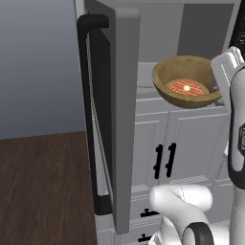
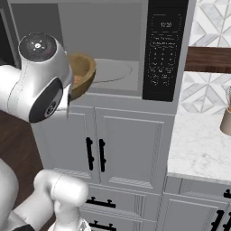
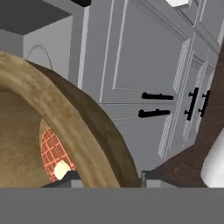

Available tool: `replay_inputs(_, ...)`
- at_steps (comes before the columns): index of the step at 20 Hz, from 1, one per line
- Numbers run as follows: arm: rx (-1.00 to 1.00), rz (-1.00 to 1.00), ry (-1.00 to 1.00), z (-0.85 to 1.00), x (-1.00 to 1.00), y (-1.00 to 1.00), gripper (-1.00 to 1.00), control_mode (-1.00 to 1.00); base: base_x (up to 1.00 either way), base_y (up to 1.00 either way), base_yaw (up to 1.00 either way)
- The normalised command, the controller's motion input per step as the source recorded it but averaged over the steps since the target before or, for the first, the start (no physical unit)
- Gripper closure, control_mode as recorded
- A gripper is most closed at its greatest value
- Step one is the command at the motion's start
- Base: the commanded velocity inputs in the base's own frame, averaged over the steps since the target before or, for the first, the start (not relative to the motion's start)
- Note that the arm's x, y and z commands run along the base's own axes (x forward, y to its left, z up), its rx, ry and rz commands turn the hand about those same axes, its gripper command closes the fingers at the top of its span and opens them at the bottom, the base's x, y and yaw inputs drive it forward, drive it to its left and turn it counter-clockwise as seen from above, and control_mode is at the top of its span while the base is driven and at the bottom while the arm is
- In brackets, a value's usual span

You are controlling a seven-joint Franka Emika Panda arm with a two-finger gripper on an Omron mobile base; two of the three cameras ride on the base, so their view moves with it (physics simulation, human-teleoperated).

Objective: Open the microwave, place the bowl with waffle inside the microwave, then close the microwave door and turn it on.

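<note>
At upper right of the left base view, the arm rises upright with its hand (image 3: 107,177) clamped on the rim of the bowl (image 1: 189,82), held tilted in the air before the open microwave (image 2: 113,49), waffle (image 1: 187,87) inside

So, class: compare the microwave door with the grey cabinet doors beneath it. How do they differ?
The microwave door stands swung open; the cabinet doors are shut. The microwave door is grey, the cabinet doors grey too but panelled. The microwave door carries one long vertical bar handle; the cabinet doors have short handles. Both have black handles.
</note>
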Motion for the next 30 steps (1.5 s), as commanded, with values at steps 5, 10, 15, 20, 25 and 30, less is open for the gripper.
replay_inputs(5, 0.14, -0.06, -0.02, -0.1, 0.82, 0.34, 1.0, -1.0, 0.0, 0.0, 0.0)
replay_inputs(10, 0.1, -0.1, 0.0, -0.05, 0.9, 0.34, 1.0, -1.0, 0.0, 0.0, 0.0)
replay_inputs(15, 0.13, -0.1, 0.0, -0.08, 0.93, 0.06, 1.0, -1.0, 0.0, 0.0, 0.0)
replay_inputs(20, 0.13, -0.02, 0.0, -0.17, 0.98, 0.01, 1.0, -1.0, 0.0, 0.0, 0.0)
replay_inputs(25, 0.09, 0.0, 0.05, -0.1, 0.99, 0.04, 1.0, -1.0, 0.0, 0.0, 0.0)
replay_inputs(30, 0.0, 0.0, 0.13, -0.09, 0.7, 0.1, 1.0, -1.0, 0.0, 0.0, 0.0)
